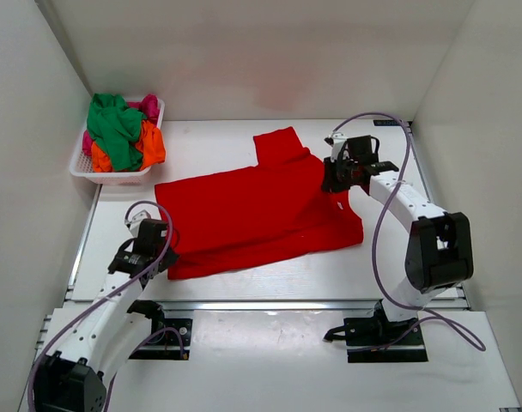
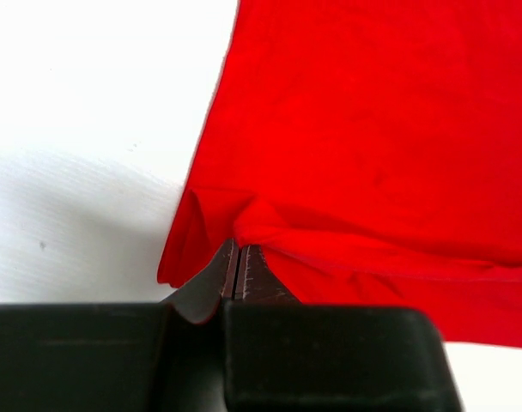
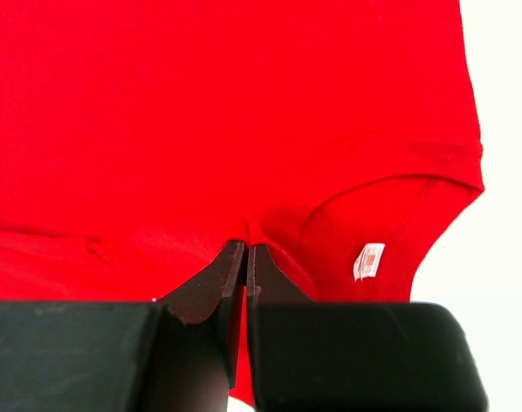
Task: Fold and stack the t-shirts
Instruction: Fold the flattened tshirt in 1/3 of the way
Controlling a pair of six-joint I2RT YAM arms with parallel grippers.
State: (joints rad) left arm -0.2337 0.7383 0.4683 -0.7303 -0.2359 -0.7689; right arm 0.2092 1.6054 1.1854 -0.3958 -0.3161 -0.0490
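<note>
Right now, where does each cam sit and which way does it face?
Top external: above and behind the bases, looking down on the table, red t-shirt, basket; both arms show.
Left wrist: on the left arm, looking along the left gripper shut on the shirt's edge.
Right wrist: likewise, right gripper pinching near the neck label.
Shared: all three see the red t-shirt.

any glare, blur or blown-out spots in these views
Top external: even, soft light, sharp, red t-shirt clear. Left wrist: table blown out white, near fingers dark and soft. Right wrist: same white washout at right, neck label slightly blurred.
</note>
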